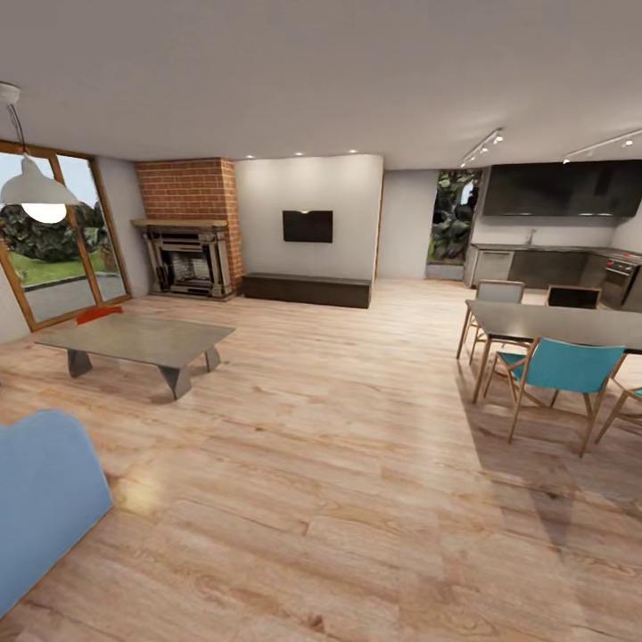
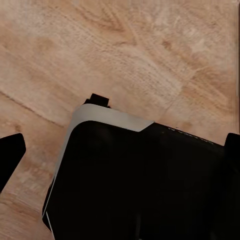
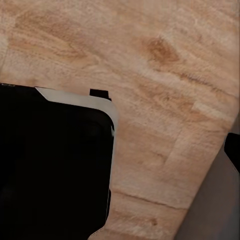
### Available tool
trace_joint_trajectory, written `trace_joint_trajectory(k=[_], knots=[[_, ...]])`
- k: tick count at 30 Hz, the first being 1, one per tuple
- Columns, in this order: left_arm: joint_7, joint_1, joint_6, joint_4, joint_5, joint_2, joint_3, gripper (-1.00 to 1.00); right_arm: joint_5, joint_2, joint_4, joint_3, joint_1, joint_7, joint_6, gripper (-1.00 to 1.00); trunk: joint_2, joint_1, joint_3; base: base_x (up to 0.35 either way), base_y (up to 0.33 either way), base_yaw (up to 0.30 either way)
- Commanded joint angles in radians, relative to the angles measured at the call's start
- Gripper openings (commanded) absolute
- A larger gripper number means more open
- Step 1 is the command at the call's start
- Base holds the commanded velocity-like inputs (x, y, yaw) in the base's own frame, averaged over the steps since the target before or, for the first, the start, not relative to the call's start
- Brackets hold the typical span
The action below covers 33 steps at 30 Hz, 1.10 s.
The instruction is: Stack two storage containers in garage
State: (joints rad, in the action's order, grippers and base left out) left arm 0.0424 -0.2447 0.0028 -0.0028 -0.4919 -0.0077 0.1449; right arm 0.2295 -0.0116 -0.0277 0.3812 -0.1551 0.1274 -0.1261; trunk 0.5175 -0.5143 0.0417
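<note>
Storage containers are barely showing: one red-orange corner point(image 1: 98, 313) is peeking over the far edge of the coffee table's tabletop point(image 1: 134, 339) at the left of the head view, near the wood-framed glass doors point(image 1: 53, 241); whether both bins are sitting there cannot be told. A white pendant lamp point(image 1: 36, 189) is hanging in front of those doors. At the lower left, the rounded end of the blue sofa point(image 1: 40, 499) is jutting into the picture. The living room's light wood plank flooring point(image 1: 321, 464) is stretching across the whole middle. Moving right along the far wall, a brick fireplace point(image 1: 189, 236) is standing in the corner, then a dark screen point(image 1: 308, 226) is hanging on a pale wall above a low dark bench point(image 1: 308, 290). Further right, a dark dining table point(image 1: 557, 323) is standing with chairs around it, a teal chair point(image 1: 562, 370) nearest the camera, and dark kitchen units point(image 1: 553, 259) are lining the wall behind.

In the left wrist view, a black body with a pale edge point(image 2: 140, 180) is hanging over the wood planks; the left hand's fingers cannot be made out clearly, so its opening cannot be told. In the right wrist view, a similar black body point(image 3: 55, 165) is hanging above the planks, and the right hand's opening likewise cannot be told.
</note>
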Motion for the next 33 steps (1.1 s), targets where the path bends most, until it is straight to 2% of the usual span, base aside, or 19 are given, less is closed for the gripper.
trace_joint_trajectory(k=[1, 33], knots=[[0.004, -0.001, 0.0, 0.0, -0.008, 0.0, 0.008, 1.0, 0.01, -0.001, -0.003, 0.008, -0.001, 0.001, -0.005, 1.0, 0.002, -0.001, 0.002, 0.324, 0.0, 0.0], [0.004, -0.001, 0.0, 0.0, -0.006, -0.006, 0.008, 1.0, 0.01, -0.001, -0.003, 0.008, -0.002, 0.002, -0.01, 1.0, 0.002, -0.001, 0.002, 0.324, 0.0, 0.0]])
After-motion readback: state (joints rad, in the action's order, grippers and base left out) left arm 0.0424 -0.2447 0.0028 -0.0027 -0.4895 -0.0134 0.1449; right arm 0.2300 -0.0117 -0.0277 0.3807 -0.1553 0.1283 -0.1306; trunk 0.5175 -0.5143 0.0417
